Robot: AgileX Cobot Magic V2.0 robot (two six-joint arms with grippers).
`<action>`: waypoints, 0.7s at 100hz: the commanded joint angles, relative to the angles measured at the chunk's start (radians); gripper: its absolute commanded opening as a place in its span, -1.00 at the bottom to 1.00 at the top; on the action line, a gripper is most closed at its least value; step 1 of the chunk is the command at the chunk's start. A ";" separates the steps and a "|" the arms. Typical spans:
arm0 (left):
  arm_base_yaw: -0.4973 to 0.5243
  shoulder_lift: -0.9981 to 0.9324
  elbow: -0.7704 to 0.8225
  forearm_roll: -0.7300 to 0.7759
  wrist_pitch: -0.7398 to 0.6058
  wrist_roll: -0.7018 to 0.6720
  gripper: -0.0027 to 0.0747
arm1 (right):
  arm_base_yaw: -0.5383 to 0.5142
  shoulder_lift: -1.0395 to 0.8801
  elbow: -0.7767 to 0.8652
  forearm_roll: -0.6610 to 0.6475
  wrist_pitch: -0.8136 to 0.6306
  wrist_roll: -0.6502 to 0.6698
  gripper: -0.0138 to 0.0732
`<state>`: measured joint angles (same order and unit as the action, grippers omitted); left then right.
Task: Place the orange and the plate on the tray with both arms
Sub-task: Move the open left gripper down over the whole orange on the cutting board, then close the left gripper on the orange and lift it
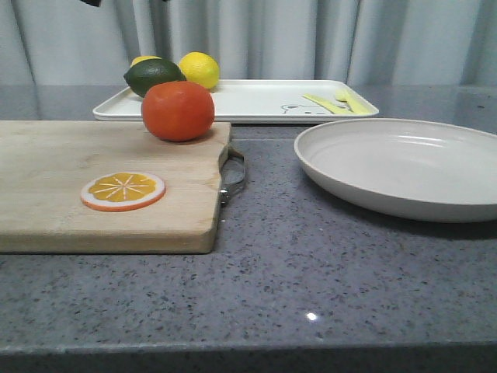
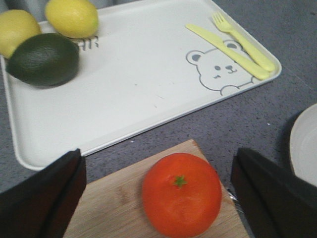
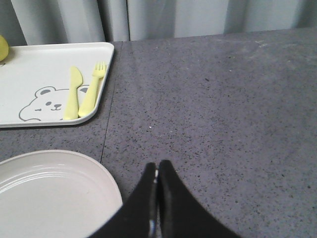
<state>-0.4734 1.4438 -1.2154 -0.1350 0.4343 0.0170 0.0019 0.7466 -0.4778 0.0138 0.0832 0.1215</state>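
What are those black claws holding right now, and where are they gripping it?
Nothing. The left gripper has its jaws wide open either side of the orange, not touching it. The right gripper is shut on nothing beside the plate.

- Tray (image 1: 256,101) middle lies bare — lemons (image 1: 199,69) and a dark lime (image 1: 154,75) crowd one end, yellow cutlery (image 1: 335,102) the other.
- Open counter (image 1: 311,272) between cutting board (image 1: 70,186) and plate (image 1: 404,167).

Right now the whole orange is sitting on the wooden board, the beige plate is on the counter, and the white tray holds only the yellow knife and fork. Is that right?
Not quite. The orange is on the wooden board and the plate on the counter, but the tray holds more than the knife and fork: the left wrist view shows two lemons and a dark green fruit too.
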 commanded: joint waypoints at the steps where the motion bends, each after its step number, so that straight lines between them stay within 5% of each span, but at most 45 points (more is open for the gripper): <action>1: -0.022 0.031 -0.098 -0.011 0.014 -0.002 0.57 | -0.004 0.000 -0.035 -0.014 -0.091 0.000 -0.83; 27: -0.029 0.177 -0.267 -0.030 0.214 -0.002 0.57 | -0.004 0.000 -0.035 -0.014 -0.091 0.000 -0.83; 70: -0.029 0.273 -0.289 -0.035 0.251 -0.002 0.57 | -0.004 0.000 -0.035 -0.014 -0.091 0.000 -0.83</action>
<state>-0.4953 1.7581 -1.4705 -0.1537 0.7226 0.0170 0.0019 0.7466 -0.4778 0.0138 0.0778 0.1215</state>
